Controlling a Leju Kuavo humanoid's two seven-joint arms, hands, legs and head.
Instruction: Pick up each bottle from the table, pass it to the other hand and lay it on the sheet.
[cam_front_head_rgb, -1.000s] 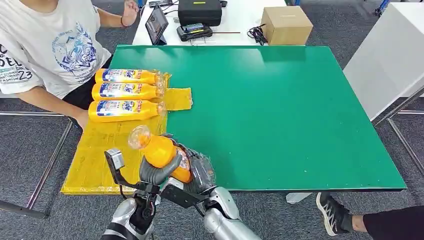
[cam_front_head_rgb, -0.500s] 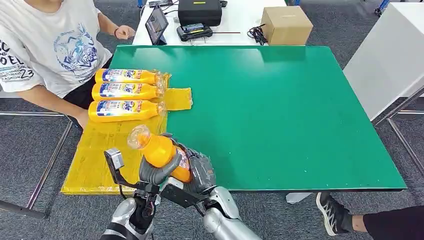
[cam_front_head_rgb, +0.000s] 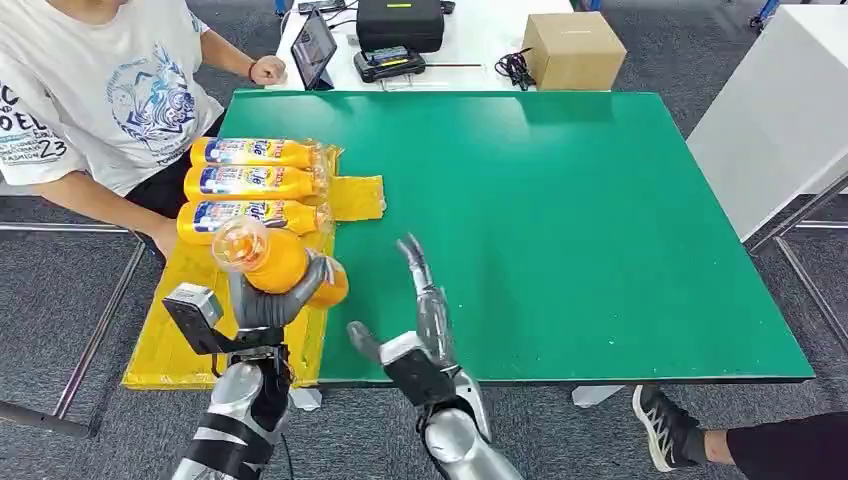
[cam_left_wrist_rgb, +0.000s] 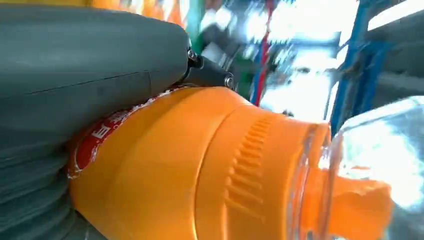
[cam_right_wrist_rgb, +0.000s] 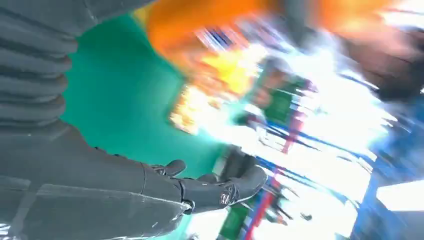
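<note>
**Orange bottle in the left hand, sheet just below**

Orange and clear-capped, the fourth bottle (cam_front_head_rgb: 275, 262) sits in the robot's left hand (cam_front_head_rgb: 265, 305), whose fingers wrap its body and hold it in the air over the near part of the yellow sheet (cam_front_head_rgb: 190, 320). The left wrist view confirms the hold, the thick thumb pressed along the bottle's label side. On the far part of the sheet three bottles (cam_front_head_rgb: 255, 185) lie side by side, caps pointing away from the seated person (cam_front_head_rgb: 90, 90) at the sheet's left edge, whose forearm rests close beside the nearest of the three.

Right of the sheet, the right hand (cam_front_head_rgb: 415, 320) hangs over the green surface (cam_front_head_rgb: 580, 230) with fingers spread and nothing in them, apart from the bottle. Beyond the surface stands a white table with a tablet (cam_front_head_rgb: 313, 47), a black case (cam_front_head_rgb: 400, 22) and a cardboard box (cam_front_head_rgb: 573, 48).

The handover looks complete and the laying-down step is in hand. Judging by the row, the next move calls for lowering the bottle onto the sheet just on the near side of the third, turned to lie parallel with its cap pointing the same way, then easing the fingers off so it does not roll against its neighbours or toward the person's arm.
</note>
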